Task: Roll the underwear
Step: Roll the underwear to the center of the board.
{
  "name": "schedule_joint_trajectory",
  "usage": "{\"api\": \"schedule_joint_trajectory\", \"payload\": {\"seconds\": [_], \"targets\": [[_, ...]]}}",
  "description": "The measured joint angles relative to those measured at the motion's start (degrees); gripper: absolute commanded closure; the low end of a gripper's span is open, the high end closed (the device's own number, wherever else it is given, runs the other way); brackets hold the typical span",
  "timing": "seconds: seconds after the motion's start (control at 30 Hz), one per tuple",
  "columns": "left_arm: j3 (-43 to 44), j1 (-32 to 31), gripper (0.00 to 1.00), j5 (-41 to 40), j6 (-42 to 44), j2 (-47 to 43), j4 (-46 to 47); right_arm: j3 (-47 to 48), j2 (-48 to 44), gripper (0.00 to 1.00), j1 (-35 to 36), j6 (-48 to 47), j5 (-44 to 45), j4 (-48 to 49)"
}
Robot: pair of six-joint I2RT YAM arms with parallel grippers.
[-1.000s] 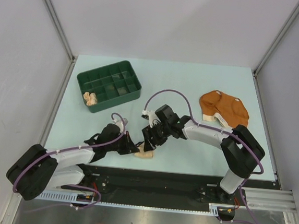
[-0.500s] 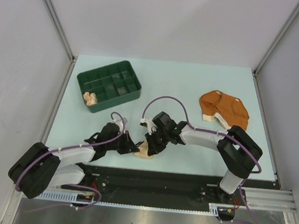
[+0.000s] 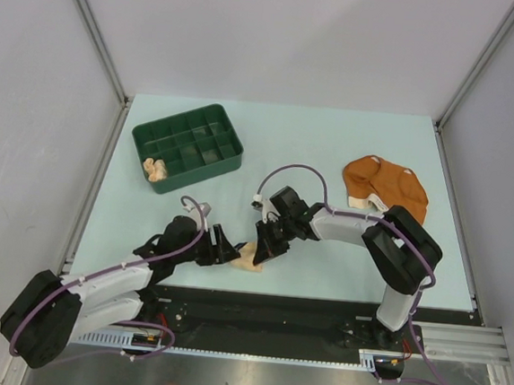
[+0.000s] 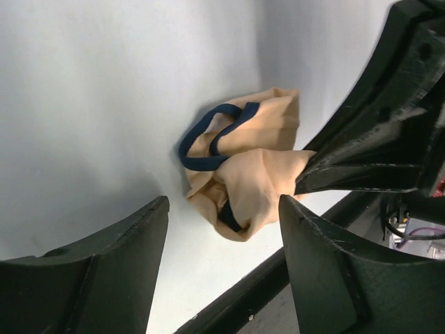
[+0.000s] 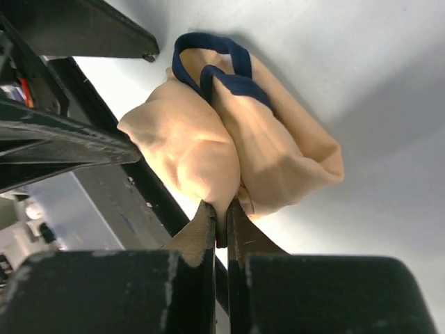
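Surface: a pale mint table (image 3: 334,136) inside plain grey walls, with both arm bases at its near edge.
Tray: a dark green compartment tray (image 3: 200,178) sits far left, well apart from the arms.
Rust-orange underwear (image 3: 385,186): lies spread on the right side of the table, and the right arm's elbow overlaps its near edge.
Cream underwear (image 5: 257,139): a bunched bundle with dark trim lies on the table close to the near edge, between the two grippers.
Peach underwear (image 3: 157,169): a small wad sits in a near-left compartment of the tray.
Right gripper (image 5: 220,212): its jaws are pinched tight on a fold of the cream underwear.
Left gripper (image 4: 222,209): its jaws are spread wide on either side of the bundle and grip nothing.
Hard to see: from above the grippers cover most of the bundle, and I cannot tell whether the left fingers touch cloth.
Change: the left gripper is in about the same place as a second ago. The bundle lies in the same spot.
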Motion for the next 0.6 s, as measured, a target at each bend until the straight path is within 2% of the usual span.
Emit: {"api": "schedule_joint_trajectory", "payload": {"seconds": [0.27,0.33,0.37,0.43,0.5,0.53,0.6], "targets": [[-1.3,0.0,0.3,1.6,1.1,2.0,4.3,0.0,3.3,1.0,-2.3,5.9,-5.9,2.6],[-1.5,0.0,0.35,1.8,1.1,2.6,5.5,0.0,4.0,1.0,-2.6,7.0,-6.9,3.2],[-1.6,0.0,0.39,1.9,1.2,3.1,6.2,0.0,4.2,1.0,-2.7,7.5,-7.4,3.5],[-1.8,0.0,0.56,2.1,1.0,4.5,7.9,0.0,4.7,1.0,-2.9,8.3,-8.2,4.1],[-1.9,0.0,0.73,2.1,0.9,6.3,8.9,0.0,4.7,0.96,-2.8,8.9,-8.3,4.5],[-1.9,0.0,0.77,2.1,0.6,7.2,9.4,0.0,4.7,0.93,-2.8,9.0,-8.4,4.5],[-1.9,0.0,0.83,2.2,0.2,9.1,10.7,0.0,4.7,0.81,-2.8,9.2,-8.4,4.8]]}}
